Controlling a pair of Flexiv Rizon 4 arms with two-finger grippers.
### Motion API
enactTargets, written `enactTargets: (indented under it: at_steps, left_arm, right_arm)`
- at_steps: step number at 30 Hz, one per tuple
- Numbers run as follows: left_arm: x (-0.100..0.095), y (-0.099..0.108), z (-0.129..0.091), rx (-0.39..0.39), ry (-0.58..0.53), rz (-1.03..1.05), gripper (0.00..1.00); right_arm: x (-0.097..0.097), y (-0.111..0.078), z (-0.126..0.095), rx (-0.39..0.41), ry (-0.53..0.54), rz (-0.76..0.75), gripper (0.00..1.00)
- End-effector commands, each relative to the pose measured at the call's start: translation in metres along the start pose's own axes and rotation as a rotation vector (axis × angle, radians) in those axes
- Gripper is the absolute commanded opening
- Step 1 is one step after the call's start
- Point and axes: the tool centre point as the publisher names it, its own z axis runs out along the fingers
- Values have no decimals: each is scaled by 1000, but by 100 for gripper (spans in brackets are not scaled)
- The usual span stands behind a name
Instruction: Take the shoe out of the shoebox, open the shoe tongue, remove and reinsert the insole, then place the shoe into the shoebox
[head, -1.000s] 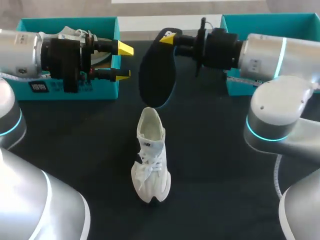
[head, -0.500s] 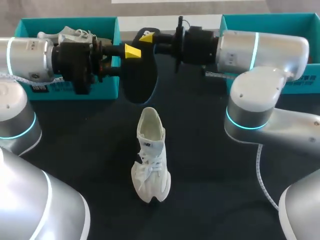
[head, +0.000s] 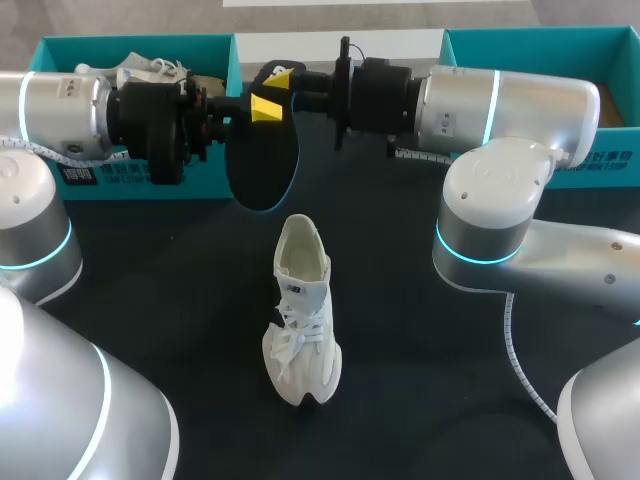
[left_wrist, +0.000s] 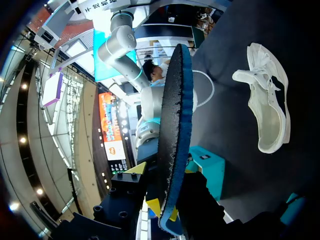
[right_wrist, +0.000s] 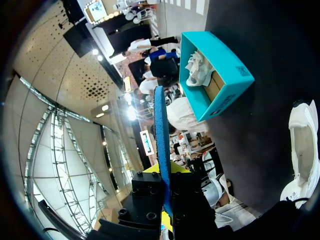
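- Our right hand (head: 292, 82) comes in from the surface's right side, near its far edge. It is closed on the upper end of the insole (head: 255, 160), with a finger pressed to each face.
- The insole is black with a blue edge. It hangs clear of the surface between the two teal shoeboxes, just beyond the heel of the shoe (head: 300, 310).
- Our left hand (head: 262, 115) reaches in from the left and meets the same upper end. In the left wrist view its yellow tips lie against both faces of the insole (left_wrist: 172, 130), so it is closed on it too.
- In the right wrist view the insole (right_wrist: 160, 125) stands edge-on between the right hand's (right_wrist: 165, 192) black fingers.
- The white shoe stands on its sole at the middle of the surface, opening upward and toe toward the near edge.
- The left shoebox (head: 140, 45) in the far left corner holds another white shoe (head: 145, 68).
- The right shoebox (head: 520, 40) sits in the far right corner.
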Motion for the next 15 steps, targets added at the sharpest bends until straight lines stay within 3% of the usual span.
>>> enactTargets:
  at_steps: [1,3,4,5,13,14,15]
  left_arm:
    - [1,-5,-5,-3,-2,1,24]
    - [2,-6,-5,-3,-3,2,18]
    - [2,-6,-5,-2,-3,3,4]
    - [2,-6,-5,-1,-2,3,0]
    - [2,-6,-5,5,-20,-4,0]
    - [1,-7,-6,6,-21,-4,0]
    - [0,-8,-8,7,-22,-5,0]
  right_arm:
    - [1,0,0,4,-3,5,0]
    - [1,0,0,9,-5,10,0]
    - [1,0,0,9,-6,11,0]
    - [1,1,0,9,-7,13,0]
    - [1,0,-1,13,-23,-36,0]
    - [3,0,-4,7,-10,-77,58]
    - [4,-1,-8,4,2,-109,100]
